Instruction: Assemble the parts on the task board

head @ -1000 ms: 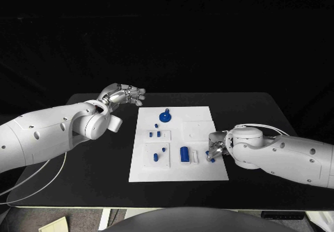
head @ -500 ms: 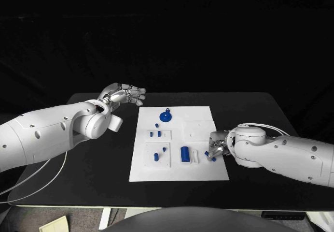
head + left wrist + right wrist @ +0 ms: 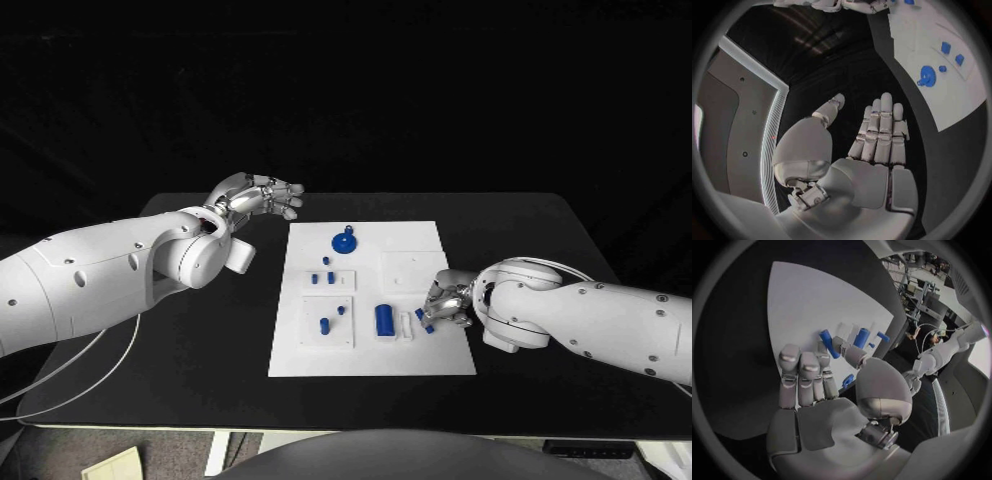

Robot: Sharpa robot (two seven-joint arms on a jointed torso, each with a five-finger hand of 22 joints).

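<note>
Board (image 3: pixel 372 305) lies mid-table, blue parts across it. Right hand (image 3: pixel 447 303) hangs over its 3 o'clock edge, a small blue peg (image 3: pixel 829 343) pinched at its fingertips (image 3: pixel 838 344), seemingly carrying it toward the cylinder (image 3: pixel 382 318) and slots. It has crept inward since a second ago. Left hand (image 3: pixel 257 196) waits off the board's 10 o'clock corner, fingers loosely apart, empty, unchanged, likely keeping clear.

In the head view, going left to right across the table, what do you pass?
Left hand → blue round part → large blue cylinder → right hand, which pinches a small blue part. All the parts lie over the white task board.
</note>
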